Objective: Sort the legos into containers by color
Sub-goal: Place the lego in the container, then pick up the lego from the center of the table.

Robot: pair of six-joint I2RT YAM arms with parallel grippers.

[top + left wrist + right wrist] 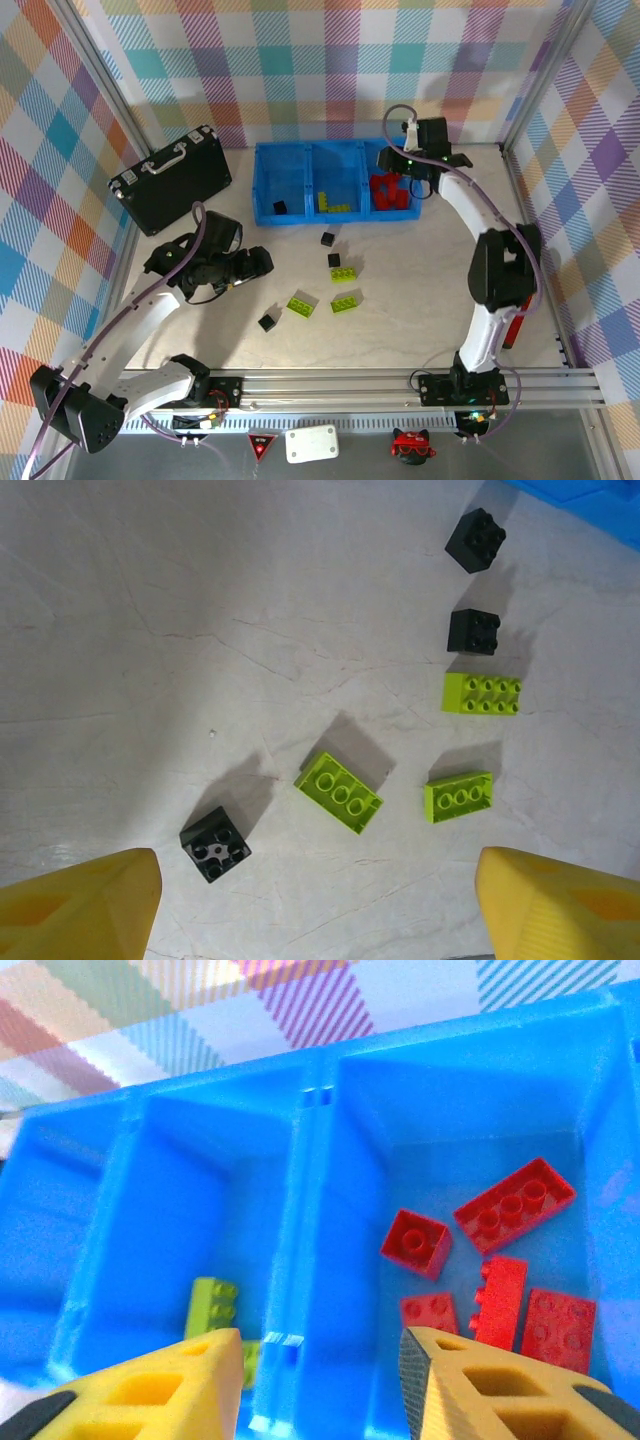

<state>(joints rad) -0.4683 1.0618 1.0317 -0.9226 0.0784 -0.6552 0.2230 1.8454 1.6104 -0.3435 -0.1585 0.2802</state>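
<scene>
The blue tray (300, 152) holds a black lego (280, 207) in its left container, lime ones (335, 203) in the middle and several red ones (390, 192) on the right. Loose on the table lie black legos (476, 538) (474, 631) (216, 845) and lime legos (482, 693) (339, 792) (458, 796). My left gripper (320, 908) hangs open above the table, short of the nearest black and lime bricks. Over the tray, the right gripper (320, 1385) is open and holds nothing, straddling the wall between the lime lego (212, 1305) and the red legos (515, 1205).
A black hard case (172, 178) with a silver handle lies at the back left, beside the tray. Aluminium frame rails (400, 385) and plaid walls bound the table. Bare tabletop (420, 280) lies right of the loose bricks.
</scene>
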